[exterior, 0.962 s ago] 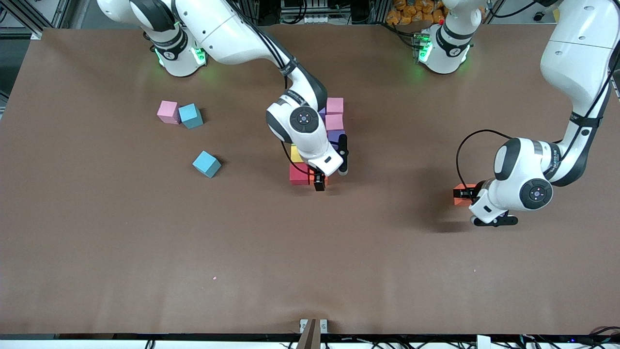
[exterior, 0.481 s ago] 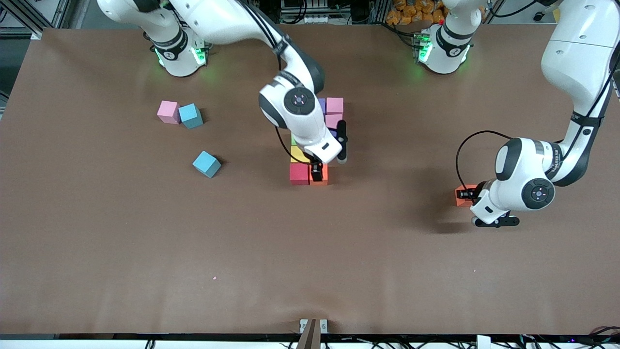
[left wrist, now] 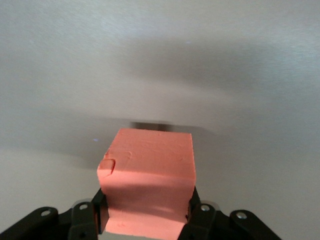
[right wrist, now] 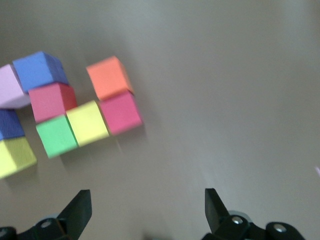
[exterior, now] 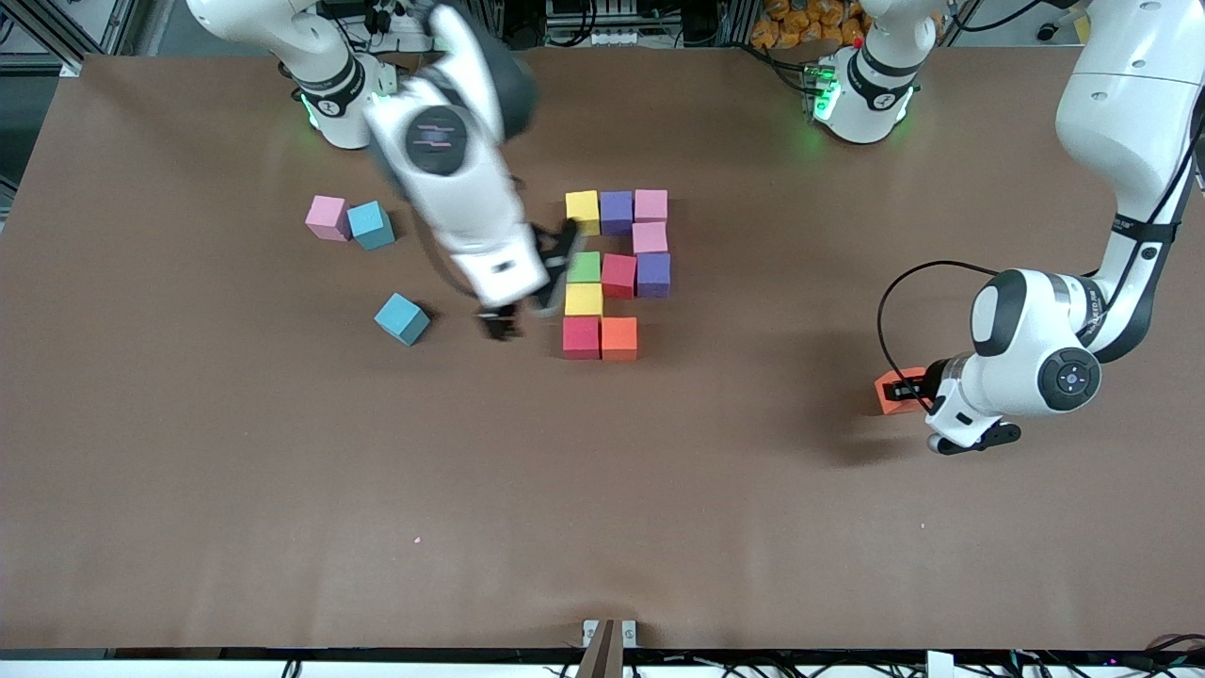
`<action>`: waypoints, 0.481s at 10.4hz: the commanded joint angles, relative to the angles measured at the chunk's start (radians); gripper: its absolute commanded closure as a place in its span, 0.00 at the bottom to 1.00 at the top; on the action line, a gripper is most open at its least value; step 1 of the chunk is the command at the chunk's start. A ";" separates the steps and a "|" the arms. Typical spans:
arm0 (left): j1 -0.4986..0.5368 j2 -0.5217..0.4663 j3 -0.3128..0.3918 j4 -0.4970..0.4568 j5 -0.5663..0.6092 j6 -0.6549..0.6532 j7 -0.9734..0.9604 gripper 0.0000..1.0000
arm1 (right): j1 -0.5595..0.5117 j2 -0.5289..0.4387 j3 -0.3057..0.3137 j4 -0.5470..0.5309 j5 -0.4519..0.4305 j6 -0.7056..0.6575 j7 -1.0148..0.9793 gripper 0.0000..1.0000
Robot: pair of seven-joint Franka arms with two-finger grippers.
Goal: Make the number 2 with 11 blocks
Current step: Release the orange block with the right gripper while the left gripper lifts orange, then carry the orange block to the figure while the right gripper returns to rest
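Ten blocks lie packed together mid-table as the number 2 (exterior: 618, 275): a yellow (exterior: 583, 209), purple and pink row on top, red (exterior: 581, 337) and orange (exterior: 618, 337) nearest the camera. The right wrist view shows the same cluster (right wrist: 87, 122). My right gripper (exterior: 527, 282) hangs open and empty over the table beside it, toward the right arm's end; its fingers (right wrist: 80, 210) stand wide apart. My left gripper (exterior: 911, 392) is shut on another orange block (exterior: 890, 391), (left wrist: 150, 170) near the left arm's end of the table.
A loose pink cube (exterior: 327, 217) touches a light-blue cube (exterior: 371, 225) toward the right arm's end. A second light-blue cube (exterior: 402, 318) sits nearer the camera, close to my right gripper. The brown table (exterior: 602, 508) is bare along its camera side.
My right arm has pulled away from the block cluster toward its own end, uncovering all ten blocks. My left gripper has closed on the orange block and shifted slightly.
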 commanded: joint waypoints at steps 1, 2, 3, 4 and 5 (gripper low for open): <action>-0.013 -0.022 -0.050 0.009 -0.029 -0.012 -0.140 0.50 | -0.129 -0.128 0.017 -0.057 0.026 -0.112 0.072 0.00; -0.019 -0.021 -0.075 0.015 -0.028 -0.014 -0.213 0.50 | -0.190 -0.163 0.020 -0.059 0.027 -0.145 0.076 0.00; -0.038 -0.017 -0.083 0.030 -0.028 -0.014 -0.288 0.50 | -0.281 -0.185 0.052 -0.057 0.027 -0.155 0.075 0.00; -0.075 -0.017 -0.083 0.040 -0.028 -0.012 -0.358 0.50 | -0.395 -0.200 0.111 -0.054 0.029 -0.180 0.072 0.00; -0.110 -0.014 -0.083 0.056 -0.028 -0.012 -0.435 0.50 | -0.459 -0.226 0.153 -0.034 0.027 -0.192 0.078 0.00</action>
